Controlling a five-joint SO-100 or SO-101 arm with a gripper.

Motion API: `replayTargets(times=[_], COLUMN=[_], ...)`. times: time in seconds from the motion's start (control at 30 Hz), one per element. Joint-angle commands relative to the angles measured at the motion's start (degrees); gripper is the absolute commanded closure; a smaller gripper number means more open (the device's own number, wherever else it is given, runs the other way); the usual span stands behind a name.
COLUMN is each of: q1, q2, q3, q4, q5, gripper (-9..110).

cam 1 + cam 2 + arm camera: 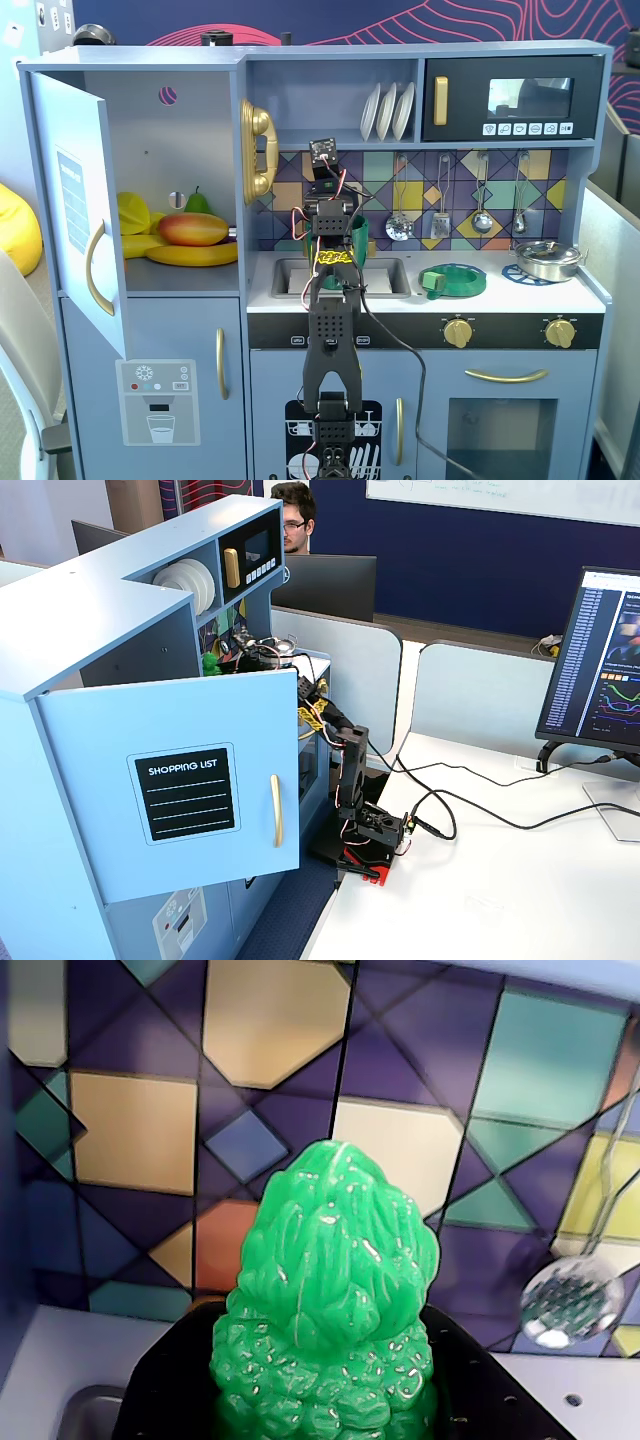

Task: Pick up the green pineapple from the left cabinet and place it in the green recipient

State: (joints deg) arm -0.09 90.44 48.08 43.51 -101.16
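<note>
**Pineapple clamped above the sink**

The green pineapple (325, 1300) sits upright in the clenched jaws, leafy top up, filling the wrist view against the tiled wall. A fixed view hides it behind the arm but shows the green recipient (362, 243) just right of the jaws, above the counter (500, 297).
</note>
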Motion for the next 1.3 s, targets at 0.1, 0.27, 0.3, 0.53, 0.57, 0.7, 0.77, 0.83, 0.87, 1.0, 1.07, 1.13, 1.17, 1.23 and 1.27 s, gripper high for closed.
replayTargets(times=[0.1,0.27,0.3,0.53,0.57,0.7,0.77,0.83,0.87,1.0,1.07,1.13,1.17,1.23,1.27], q1=[1.7,1.8,1.8,1.8,1.4,0.3,1.2,2.4,2.6,2.2,1.1,0.4,0.4,0.2,0.4], q2=[-6.1,-6.9,-6.9,4.5,8.9,28.2,36.3,43.2,46.4,61.2,67.4,73.3,75.8,79.5,81.2], q3=[-9.8,-9.8,-9.8,0.7,5.2,26.9,36.4,44.7,48.9,69.2,76.6,85.0,88.8,95.6,98.7], q4=[-0.7,-0.9,-1.1,0.3,0.1,-2.6,-1.7,1.7,3.3,4.2,9.2,12.0,13.4,16.4,18.6], q5=[2.3,6.7,6.5,4.7,4.7,5.8,6.2,6.6,7.2,6.6,7.1,8.1,7.6,8.7,7.8], gripper=[79,68,63,61,61,61,62,62,62,63,63,64,65,66,68])
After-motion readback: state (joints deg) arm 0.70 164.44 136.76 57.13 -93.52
